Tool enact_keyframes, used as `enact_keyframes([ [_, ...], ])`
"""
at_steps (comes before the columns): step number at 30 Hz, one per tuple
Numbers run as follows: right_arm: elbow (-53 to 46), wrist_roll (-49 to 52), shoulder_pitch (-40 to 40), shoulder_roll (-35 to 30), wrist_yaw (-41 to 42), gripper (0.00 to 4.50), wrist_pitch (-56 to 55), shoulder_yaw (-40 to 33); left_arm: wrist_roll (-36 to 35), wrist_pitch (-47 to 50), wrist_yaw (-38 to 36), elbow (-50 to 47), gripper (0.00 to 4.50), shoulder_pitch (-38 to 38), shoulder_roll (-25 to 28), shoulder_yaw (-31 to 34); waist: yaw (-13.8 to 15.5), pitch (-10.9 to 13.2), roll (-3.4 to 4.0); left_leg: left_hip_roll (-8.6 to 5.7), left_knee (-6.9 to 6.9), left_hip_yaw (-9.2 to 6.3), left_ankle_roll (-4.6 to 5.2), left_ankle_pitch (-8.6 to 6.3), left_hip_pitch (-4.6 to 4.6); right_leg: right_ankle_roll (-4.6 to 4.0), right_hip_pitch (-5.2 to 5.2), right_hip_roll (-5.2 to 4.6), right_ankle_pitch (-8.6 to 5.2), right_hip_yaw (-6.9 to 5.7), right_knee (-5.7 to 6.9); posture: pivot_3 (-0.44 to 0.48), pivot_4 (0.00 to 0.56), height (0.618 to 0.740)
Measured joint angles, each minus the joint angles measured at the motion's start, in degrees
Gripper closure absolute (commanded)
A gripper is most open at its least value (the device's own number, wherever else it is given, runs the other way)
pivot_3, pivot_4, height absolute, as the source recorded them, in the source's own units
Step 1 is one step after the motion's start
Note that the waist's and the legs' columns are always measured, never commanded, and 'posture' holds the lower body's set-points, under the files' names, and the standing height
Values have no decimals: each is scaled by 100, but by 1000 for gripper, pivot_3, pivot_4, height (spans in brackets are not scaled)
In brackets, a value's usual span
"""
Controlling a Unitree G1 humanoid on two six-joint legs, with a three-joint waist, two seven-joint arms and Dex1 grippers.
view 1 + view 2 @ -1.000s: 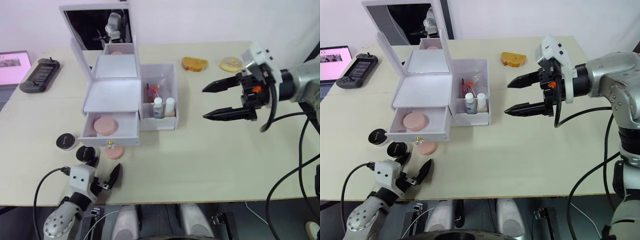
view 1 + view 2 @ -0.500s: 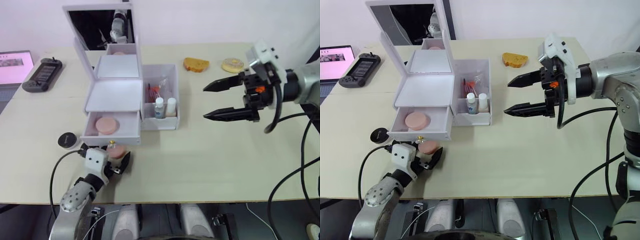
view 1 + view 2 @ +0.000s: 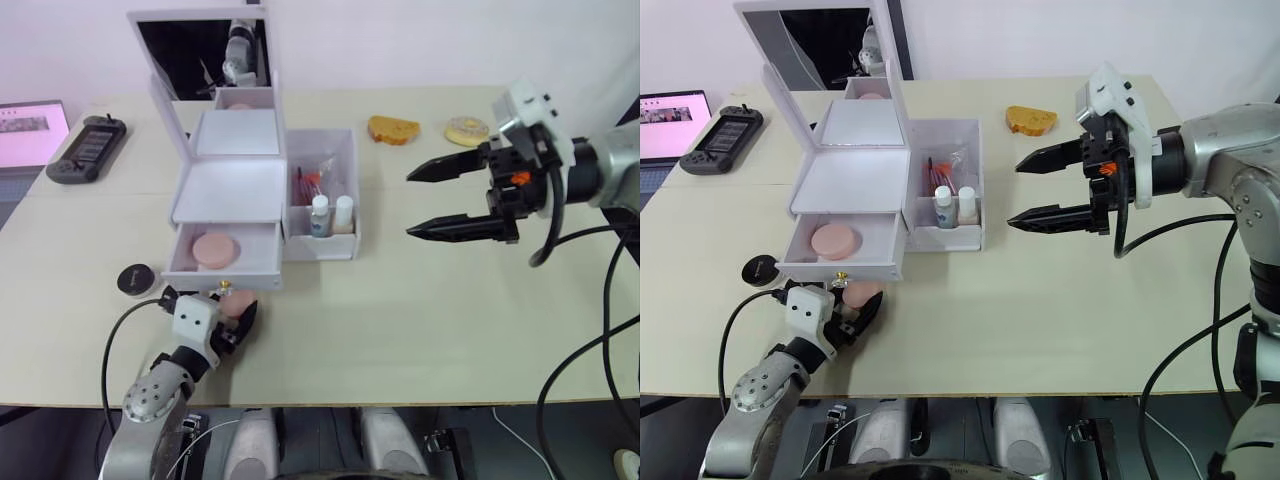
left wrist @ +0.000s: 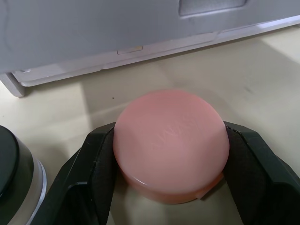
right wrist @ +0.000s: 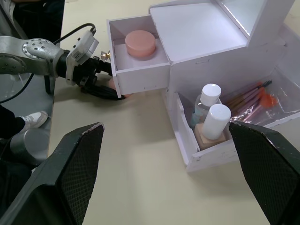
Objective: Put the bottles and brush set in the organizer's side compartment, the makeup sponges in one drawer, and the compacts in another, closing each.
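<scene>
Left gripper (image 4: 171, 164) newly around one sponge (image 4: 171, 145)

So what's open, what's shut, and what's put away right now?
Drawer: open, one sponge inside.
Mirror lid: up.
Side bin: holds both bottles and the brush set.
Second sponge: on the table, between the left hand's fingers.
Compact: on the table.
Right hand: open, empty.
</scene>
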Motion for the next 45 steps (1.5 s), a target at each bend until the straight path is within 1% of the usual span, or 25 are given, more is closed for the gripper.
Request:
enact_keyframes([
  [4, 4, -1, -2, 10, 12, 0, -30, 22, -187, 134, -174, -333, 1827, 367, 266, 134, -52, 2, -6, 2, -6, 2, 1, -1, 0, 0, -4, 0, -1, 0, -3, 0, 150, 740],
  [6, 30, -5, -18, 76, 29, 0, -88, 84, -402, 141, -389, -507, 1827, 675, 446, 303, -83, 4, -13, 3, -8, 1, 1, -1, 0, 0, -6, 1, -2, 0, -3, 0, 150, 740],
  [8, 112, -9, -60, 188, 73, 0, -159, 165, -824, 81, -878, -632, 1827, 1078, 670, 533, -139, 10, -23, 4, -7, 2, 1, -1, 0, -1, -7, 0, -1, -1, -3, 0, 150, 740],
  [10, 207, -29, -133, 272, 129, 0, -249, 271, -1314, -144, -1534, -633, 1827, 1468, 907, 867, -155, 15, -35, 6, -6, 2, 1, -1, 0, -3, -9, 0, 0, -2, -2, 0, 150, 740],
  [13, 385, -130, -270, 427, 235, 0, -421, 412, -1835, -442, -2432, -628, 1827, 1992, 1373, 1553, -167, 25, -54, 9, -7, 5, 1, -2, -1, -8, -19, -3, 1, -3, -5, 0, 150, 740],
  [17, 585, -244, -359, 607, 342, 0, -586, 557, -2472, -486, -3270, -697, 1827, 2461, 1809, 2174, -159, 36, -77, 9, -7, 13, -1, -2, -9, -11, -41, -10, 2, -3, -21, 0, 150, 740],
  [18, 598, -252, -361, 622, 366, 0, -625, 567, -2797, -374, -3475, -804, 1827, 2589, 1941, 2337, -159, 42, -89, 9, -8, 15, -1, -3, -11, -11, -43, -12, 2, -2, -22, 0, 150, 740],
  [19, 622, -263, -362, 628, 397, 0, -643, 572, -3420, -104, -3610, -964, 1827, 2639, 2149, 2580, -150, 49, -100, 10, -8, 15, -1, -2, -13, -11, -44, -14, 3, -3, -20, 0, 150, 740],
  [21, 687, -309, -371, 663, 405, 0, -713, 577, -4610, 431, -3701, -1196, 1827, 2425, 2734, 3248, -114, 51, -103, 11, -5, 13, -2, -2, -13, -12, -43, -17, 3, -8, -16, 0, 150, 740],
  [22, 690, -338, -372, 685, 404, 0, -747, 578, -5044, 640, -3690, -1239, 1827, 2204, 3022, 3552, -112, 51, -102, 11, -4, 11, -2, -2, -12, -16, -43, -16, 5, -9, -15, 0, 150, 740],
  [24, 682, -347, -368, 696, 393, 0, -759, 575, -5633, 1012, -3675, -1217, 1827, 1741, 3578, 3964, -143, 52, -103, 11, -3, 13, -2, -1, -11, -16, -40, -13, 6, -8, -13, 0, 150, 740],
  [26, 660, -346, -349, 696, 353, 0, -753, 554, -5904, 1383, -3645, -1084, 1827, 1170, 4159, 4088, -159, 53, -100, 10, -7, 22, -1, -1, -12, -16, -21, -10, 6, -1, -12, 0, 150, 740],
  [28, 562, -336, -272, 683, 266, 0, -734, 498, -5878, 1621, -3600, -782, 1827, 514, 4612, 3960, -156, 55, -101, 13, -14, 19, 0, -1, -13, -13, -31, -1, 5, -2, -6, 0, 150, 740],
  [31, 418, -292, -136, 666, 150, 0, -698, 395, -5667, 1775, -3584, -200, 1827, -500, 4876, 3403, -158, 57, -97, 16, -22, 16, 1, 0, -11, -8, -37, 10, 3, -2, 5, 0, 150, 740],
  [32, 359, -274, -72, 640, 103, 0, -673, 328, -5487, 1778, -3606, -7, 1827, -870, 4955, 3088, -147, 57, -96, 16, -22, 14, 1, 0, -10, -8, -36, 13, 3, -2, 9, 0, 150, 740],
  [35, 144, -111, 77, 611, -48, 0, -484, 180, -4770, 1750, -3643, 599, 1827, -2452, 4995, 1886, -105, 60, -96, 16, -14, 6, -4, 4, -10, -8, -26, 17, 5, -6, 12, 0, 150, 740],
  [38, -106, 137, 200, 570, -174, 0, -220, 7, -4174, 1834, -3746, 897, 1827, -3474, 4967, 932, -121, 60, -97, 13, -10, 11, -5, 3, -11, -6, -19, 9, 6, -4, 5, 0, 150, 740],
  [41, -268, 366, 285, 511, -326, 0, 33, -172, -3584, 1905, -3952, 1050, 1827, -4086, 4917, 197, -143, 61, -99, 14, -12, 11, -4, 3, -13, -2, -22, 11, 6, -4, 7, 0, 150, 740],
  [45, -450, 540, 422, 405, -510, 0, 178, -414, -3107, 1904, -4188, 1194, 1827, -4385, 4813, -189, -134, 62, -99, 17, -15, 2, -3, 3, -12, -3, -25, 20, 5, -5, 14, 0, 150, 740],
])
